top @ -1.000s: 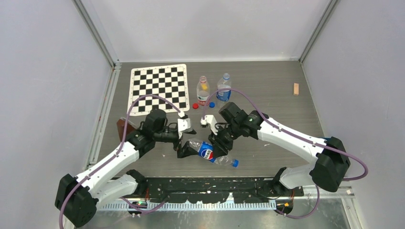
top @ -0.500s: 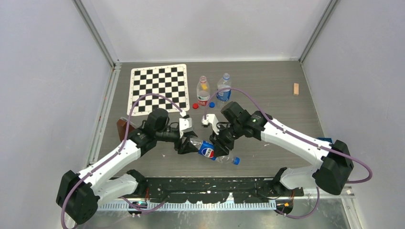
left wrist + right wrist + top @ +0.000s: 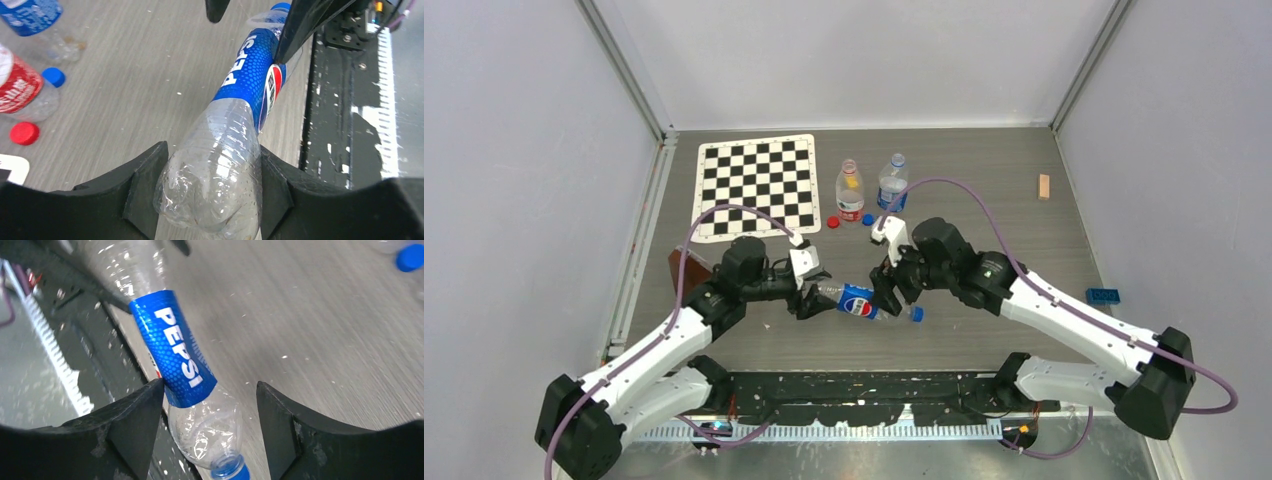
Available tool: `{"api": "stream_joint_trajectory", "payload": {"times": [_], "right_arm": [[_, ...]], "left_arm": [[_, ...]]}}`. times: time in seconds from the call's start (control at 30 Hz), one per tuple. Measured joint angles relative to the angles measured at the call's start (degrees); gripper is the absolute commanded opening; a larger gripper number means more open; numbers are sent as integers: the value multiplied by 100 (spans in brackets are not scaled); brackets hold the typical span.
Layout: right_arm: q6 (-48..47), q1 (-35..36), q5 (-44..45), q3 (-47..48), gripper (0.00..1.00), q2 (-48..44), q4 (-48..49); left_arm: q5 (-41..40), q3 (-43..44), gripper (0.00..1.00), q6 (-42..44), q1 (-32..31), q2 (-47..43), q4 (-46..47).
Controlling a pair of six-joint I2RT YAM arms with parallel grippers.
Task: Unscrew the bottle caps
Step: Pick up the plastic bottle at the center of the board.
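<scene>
Grey table is carrying everything, with a checkerboard mat lying at back left. Left gripper is clamping the clear base of the Pepsi bottle, which is lying sideways near front centre. Right gripper is straddling its label end, jaws spread wide, not squeezing. Red-label bottle and blue-label bottle are standing at back centre, with a loose red cap and a loose blue cap lying just in front. Fitted blue cap is sitting on the Pepsi neck.

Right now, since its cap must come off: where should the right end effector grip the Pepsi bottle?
Probably the blue cap, across its side wall, fingers straddling it from above. The left end effector clamps the Pepsi bottle's clear base, roughly level, so the cap sticks out sideways beyond the right end effector's open fingers.
</scene>
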Motion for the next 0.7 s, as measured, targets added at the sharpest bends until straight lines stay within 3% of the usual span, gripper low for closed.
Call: {"api": "stream_joint_trajectory", "payload": {"times": [0.4,0.7], "right_arm": [[3152,-7,3351,-774,77,-1657,1657],[5761,-7,4730,-2157,75,-2509,2787]], "left_arm": [[-1335,-1049,17,-1276,0,-463,2155],[-1888,-1226,19,-1775,0,-791,2935]]}}
